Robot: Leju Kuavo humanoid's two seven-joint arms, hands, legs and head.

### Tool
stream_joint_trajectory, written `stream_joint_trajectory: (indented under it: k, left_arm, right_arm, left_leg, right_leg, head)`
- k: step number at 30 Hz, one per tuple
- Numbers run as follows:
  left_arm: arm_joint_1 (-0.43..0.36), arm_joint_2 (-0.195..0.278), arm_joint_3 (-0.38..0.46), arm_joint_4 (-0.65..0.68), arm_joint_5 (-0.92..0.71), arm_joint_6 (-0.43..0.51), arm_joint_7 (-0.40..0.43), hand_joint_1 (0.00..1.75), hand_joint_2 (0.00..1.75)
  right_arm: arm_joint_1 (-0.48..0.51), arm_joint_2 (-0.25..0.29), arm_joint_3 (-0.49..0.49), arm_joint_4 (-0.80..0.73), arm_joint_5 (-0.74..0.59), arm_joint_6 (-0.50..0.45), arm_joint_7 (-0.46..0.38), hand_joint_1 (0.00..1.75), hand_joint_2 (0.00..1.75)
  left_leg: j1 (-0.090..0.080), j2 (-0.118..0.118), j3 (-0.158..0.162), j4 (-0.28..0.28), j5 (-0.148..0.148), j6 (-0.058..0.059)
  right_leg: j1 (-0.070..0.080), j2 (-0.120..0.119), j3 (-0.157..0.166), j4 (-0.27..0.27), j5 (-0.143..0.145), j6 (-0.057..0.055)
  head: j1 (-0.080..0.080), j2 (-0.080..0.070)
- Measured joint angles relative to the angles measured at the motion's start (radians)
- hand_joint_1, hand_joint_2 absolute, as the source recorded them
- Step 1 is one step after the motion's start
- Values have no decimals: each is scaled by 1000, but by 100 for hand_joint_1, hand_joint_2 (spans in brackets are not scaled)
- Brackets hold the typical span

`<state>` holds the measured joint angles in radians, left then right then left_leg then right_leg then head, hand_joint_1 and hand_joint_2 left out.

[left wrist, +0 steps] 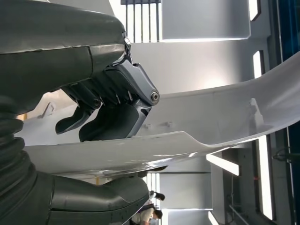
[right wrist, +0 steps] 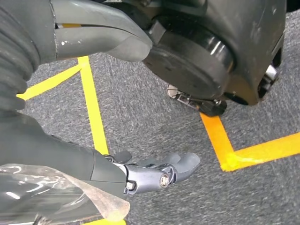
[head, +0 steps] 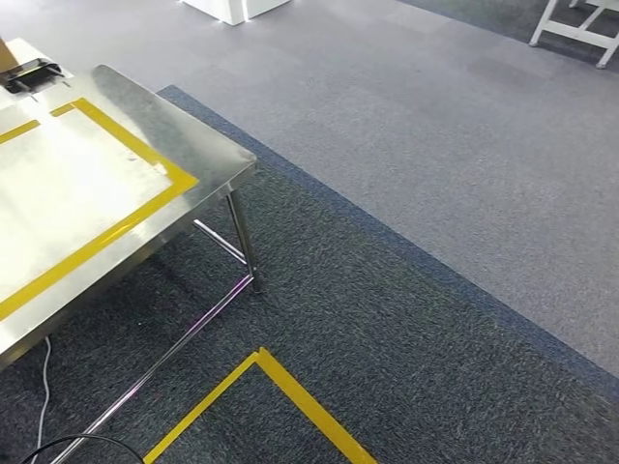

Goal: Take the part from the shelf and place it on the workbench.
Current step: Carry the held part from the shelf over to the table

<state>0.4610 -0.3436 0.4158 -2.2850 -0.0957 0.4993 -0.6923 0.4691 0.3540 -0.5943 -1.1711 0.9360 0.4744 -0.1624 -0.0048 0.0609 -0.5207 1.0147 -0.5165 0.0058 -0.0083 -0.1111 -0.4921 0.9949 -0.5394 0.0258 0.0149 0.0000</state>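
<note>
Long pale curved part [left wrist: 212,126] in left hand [left wrist: 106,103], thin-edged, glossy.

Grey carpet [head: 438,145] lay beyond a steel table [head: 212,155]; yellow floor tape [head: 292,387] ran near its leg [head: 243,237], a white cable [head: 44,387] beneath.

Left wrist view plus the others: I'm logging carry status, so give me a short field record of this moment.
left hand: grips a long white part
right hand: holds nothing, fingers extended, hanging above the carpet
workbench: steel top with a yellow tape rectangle, seen at the left of the head view
floor: grey carpet with yellow tape lines
</note>
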Motion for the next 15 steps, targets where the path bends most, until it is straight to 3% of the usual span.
stream_joint_trajectory:
  k: [3, 5, 7, 8, 9, 10, 12, 13, 15]
  left_arm:
    - [2, 0, 1, 0, 8, -3, 3, 175, 175]
    - [0, -1, 2, 0, 10, -8, 6, 175, 175]
    - [-3, -2, 2, 2, 5, -12, 8, 175, 175]
    - [-5, -2, 2, 4, 1, -13, 9, 175, 175]
    - [-6, -2, 2, 6, -4, -13, 10, 175, 175]
    - [-6, -2, 2, 7, -9, -13, 10, 175, 175]
    - [-8, -2, 2, 10, -15, -13, 12, 175, 175]
    - [-8, -2, 2, 11, -17, -12, 13, 175, 175]
    - [-8, -2, 2, 11, -18, -13, 14, 175, 175]
  right_arm:
    - [-8, 0, 0, 1, 3, -8, 1, 0, 175]
    - [-14, 0, 0, 2, 5, -13, 2, 0, 175]
    - [-19, 0, -3, 7, 14, -16, 1, 0, 175]
    - [-19, 0, -6, 10, 20, -16, -2, 0, 175]
    - [-18, 0, -8, 13, 28, -16, -6, 0, 175]
    - [-18, 0, -10, 15, 34, -16, -10, 0, 175]
    - [-18, 0, -11, 16, 43, -19, -17, 0, 175]
    - [-17, 0, -11, 16, 47, -21, -19, 0, 175]
    - [-16, 0, -10, 17, 56, -27, -24, 0, 175]
  left_leg:
    - [-3, -21, -5, -3, 5, 12]
    - [3, -38, -2, -14, 14, 22]
    - [8, -62, 0, -21, 22, 30]
    - [8, -74, -1, -21, 22, 31]
    - [7, -87, -1, -21, 22, 31]
    - [7, -100, 0, -21, 22, 31]
    - [7, -126, 5, -20, 20, 28]
    - [7, -138, 5, -20, 19, 25]
    - [9, -163, -2, -15, 17, 15]
  right_leg:
    - [-2, -18, 15, -5, 2, 10]
    - [-5, 27, -5, 39, -31, 18]
    - [-7, 90, -68, 165, -96, 26]
    - [-7, 102, -102, 231, -117, 27]
    - [-7, 107, -127, 271, -120, 27]
    - [-6, 110, -135, 272, -102, 27]
    - [-7, 126, -98, 168, -24, 23]
    - [-9, 157, -71, 101, 6, 21]
    - [-13, 209, -31, 12, 30, 16]
  head:
    - [0, 0]
    - [5, 0]
    - [13, 0]
    - [14, 0]
    - [14, 0]
    - [15, 0]
    - [15, 0]
    - [14, 0]
    - [13, 0]
